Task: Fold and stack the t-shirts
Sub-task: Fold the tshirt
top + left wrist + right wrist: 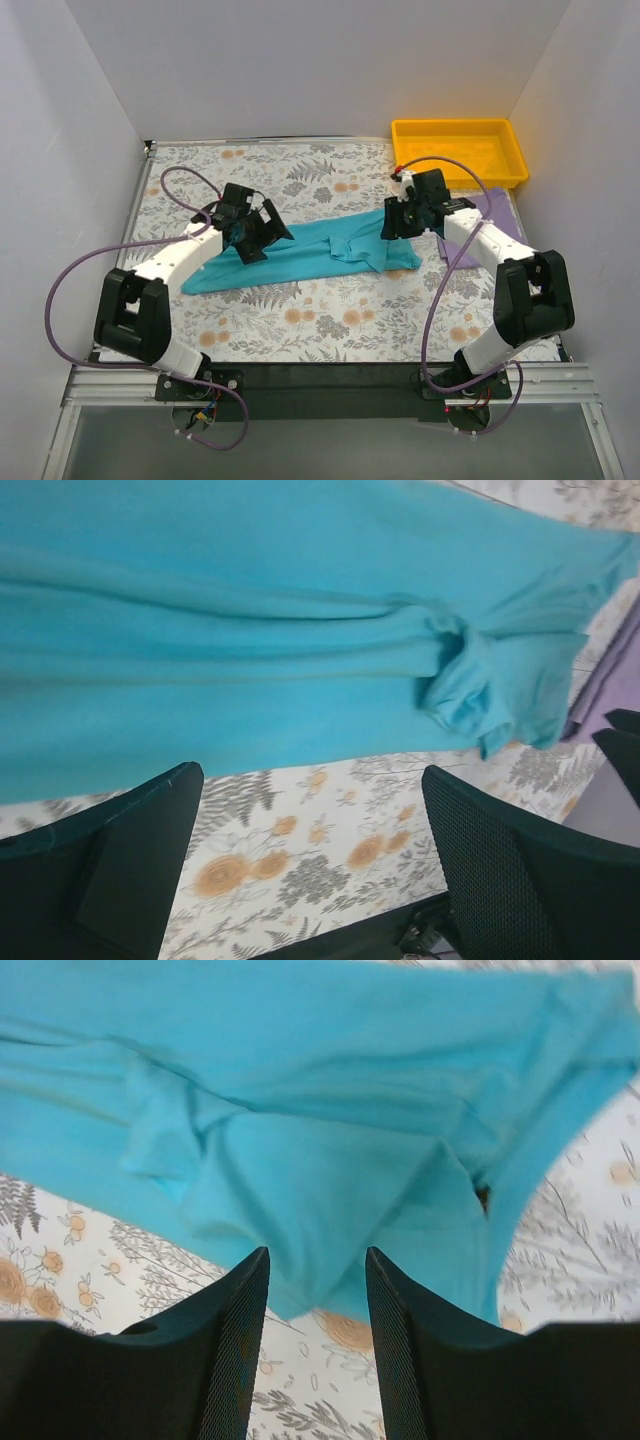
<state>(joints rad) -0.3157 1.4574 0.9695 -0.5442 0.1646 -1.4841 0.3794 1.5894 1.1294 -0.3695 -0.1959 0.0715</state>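
The teal t-shirt [310, 255] lies stretched out and wrinkled across the middle of the floral table. My left gripper [256, 238] hovers over its left part, open and empty. In the left wrist view [310, 773] its jaws stand wide apart over bare table, just short of the shirt's [250, 630] edge. My right gripper [397, 224] is over the shirt's bunched right end. In the right wrist view [316, 1260] its jaws are apart, with a corner of the shirt [320, 1190] lying between the tips, not pinched. The lavender t-shirt [492, 213] lies at the right, partly under my right arm, and shows in the left wrist view [622, 675].
A yellow plastic tray [460, 128] stands at the back right corner. White walls close in the table on the left, back and right. The black front rail [320, 378] runs along the near edge between the arm bases.
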